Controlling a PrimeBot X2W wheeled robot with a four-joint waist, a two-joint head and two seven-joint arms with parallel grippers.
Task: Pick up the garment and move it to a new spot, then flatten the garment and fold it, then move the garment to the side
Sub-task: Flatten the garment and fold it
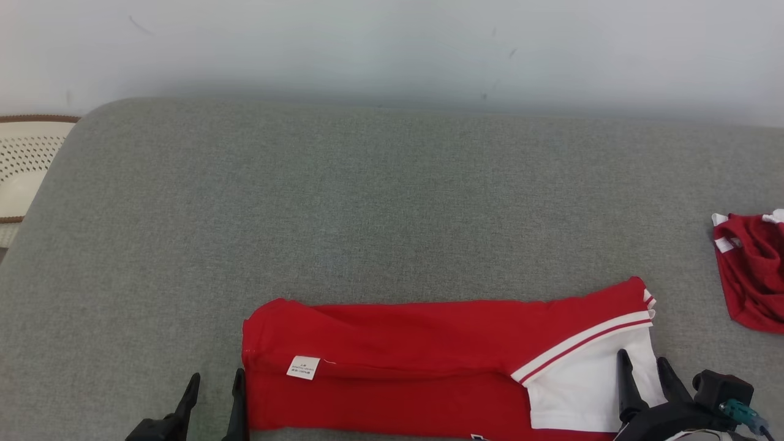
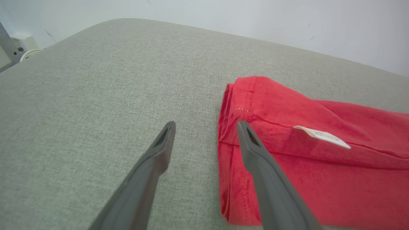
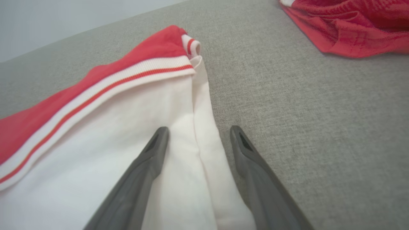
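- The left gripper [image 1: 218, 373] has its two dark fingers spread apart with nothing between them.
- The folded red-and-white garment [image 1: 398, 361] lies flat on the grey upholstered surface [image 1: 367, 202], stretched between the two grippers.
- In the left wrist view, the left gripper [image 2: 206, 123] straddles the red end of the garment [image 2: 319, 179]. One finger crosses that end's hemmed edge, and the other stands over the bare surface [image 2: 96, 80] just beside it.
- A small white label [image 2: 321, 136] sits on the red cloth, near the finger that crosses the edge and on its far side from the other finger.
- The right gripper [image 1: 642, 355] also has its fingers apart and empty, over the white end of the garment.
- In the right wrist view, the right gripper [image 3: 199, 127] straddles the folded white edge. One finger is over the white panel [image 3: 96, 143], and the other is at the panel's border with the grey surface [image 3: 319, 127].
- A red-and-white striped trim [image 3: 96, 95] runs diagonally beyond the fingertips of the right gripper.
- A second red garment [image 1: 756, 275] lies crumpled well apart from the right gripper's fingers, on their outer side.
- A white perforated basket [image 1: 24, 165] stands far beyond the left fingers, off the surface's edge.
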